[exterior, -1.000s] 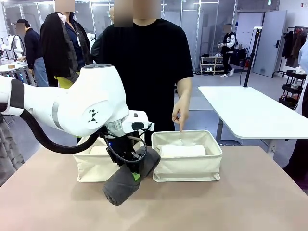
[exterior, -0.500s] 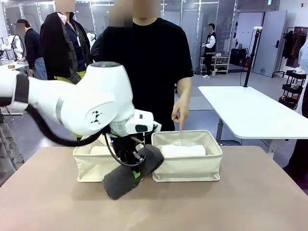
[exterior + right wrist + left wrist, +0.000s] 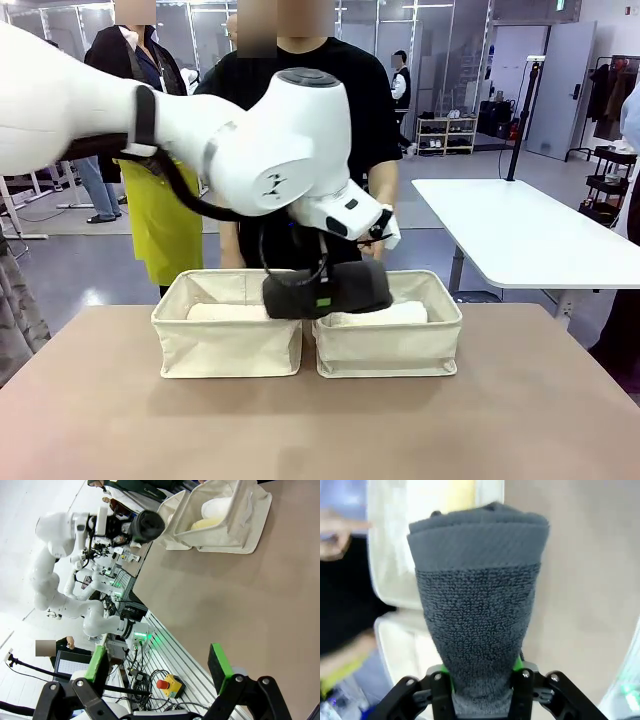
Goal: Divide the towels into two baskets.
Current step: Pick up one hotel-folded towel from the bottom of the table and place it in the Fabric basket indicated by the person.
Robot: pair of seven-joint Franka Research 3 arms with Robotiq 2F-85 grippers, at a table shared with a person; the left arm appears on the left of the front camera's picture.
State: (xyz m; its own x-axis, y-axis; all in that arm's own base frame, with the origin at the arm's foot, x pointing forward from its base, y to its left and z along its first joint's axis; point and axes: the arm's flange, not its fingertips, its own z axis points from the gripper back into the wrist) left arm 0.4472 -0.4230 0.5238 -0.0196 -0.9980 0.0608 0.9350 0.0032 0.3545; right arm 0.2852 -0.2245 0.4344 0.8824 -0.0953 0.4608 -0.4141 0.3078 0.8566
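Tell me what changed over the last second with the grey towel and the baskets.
The left tool, clamped on the dark grey rolled terry towel, lifted it from in front of the two cream fabric baskets and swung it right, over the right basket. The towel turned from tilted to nearly level. Unchanged: the grip, the white rolled towel in the right basket, the left basket, and the right tool, open.

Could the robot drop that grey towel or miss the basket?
It might. The left gripper pinches only the middle of the dark grey towel, so the long roll could sag or slip out. The towel hangs over the seam between the two baskets, so it may catch a rim. The person's hand is close behind.
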